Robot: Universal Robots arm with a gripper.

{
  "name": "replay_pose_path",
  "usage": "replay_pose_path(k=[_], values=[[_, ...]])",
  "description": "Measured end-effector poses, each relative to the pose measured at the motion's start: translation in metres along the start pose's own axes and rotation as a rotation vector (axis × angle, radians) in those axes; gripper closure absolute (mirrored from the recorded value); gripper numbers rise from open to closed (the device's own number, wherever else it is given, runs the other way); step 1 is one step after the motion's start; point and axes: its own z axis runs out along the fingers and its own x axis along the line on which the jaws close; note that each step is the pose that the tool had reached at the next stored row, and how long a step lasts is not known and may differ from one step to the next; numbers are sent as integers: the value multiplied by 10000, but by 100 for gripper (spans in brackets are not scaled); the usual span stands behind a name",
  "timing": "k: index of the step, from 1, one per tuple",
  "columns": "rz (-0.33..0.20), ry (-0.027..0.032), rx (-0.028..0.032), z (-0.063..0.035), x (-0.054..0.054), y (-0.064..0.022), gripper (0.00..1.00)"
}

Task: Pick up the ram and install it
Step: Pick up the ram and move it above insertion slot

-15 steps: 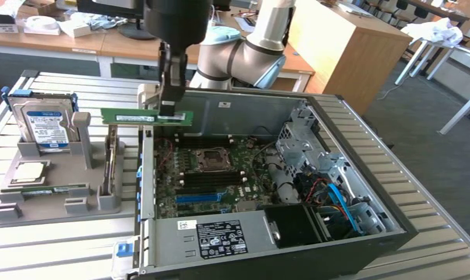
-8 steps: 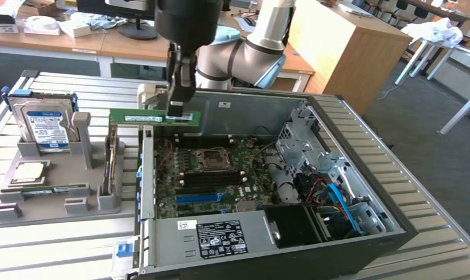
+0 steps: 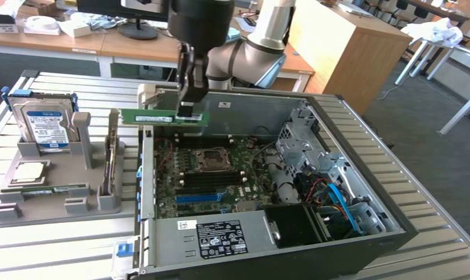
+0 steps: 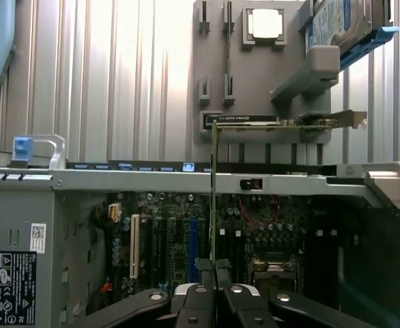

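From my remote station, the biggest thing I see is the slatted metal table [image 3: 64, 245], and on it the open computer case [image 3: 251, 108] lies on its side with its interior facing up. The arm [image 3: 258, 41] reaches down over the case's far edge. Inside the case, the motherboard [image 3: 211, 175] sits toward the exterior view's left, with a labelled power supply [image 3: 219, 236] along the near side.

Beside the case, on the exterior view's left, stands a grey holder tray [image 3: 48, 207]. At its far end it carries an upright hard drive [image 3: 44, 125] with a blue-white label. A square silver CPU chip [image 3: 29, 171] lies flat on it, and a second green memory stick [image 3: 44, 190] rests just in front of the chip.

The gripper [image 3: 188, 114] is clamped narrow on the ram [image 3: 153, 118], holding it near one end. The stick hangs level in the air over the far part of the case, and its free end points to the exterior view's left. It is above the motherboard and apart from it, seated in no slot. In the wrist view the ram [image 4: 213, 191] shows edge-on (just a thin green line) running out from between the closed fingers [image 4: 203, 270], with the board's dark slots below it.
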Motion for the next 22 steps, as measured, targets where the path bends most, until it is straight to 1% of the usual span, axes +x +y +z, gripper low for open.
replay_pose_path(k=[9,22], values=[[-6,0,-12,-7,1,-172,89],[-9,0,-16,-15,2,-383,89]])
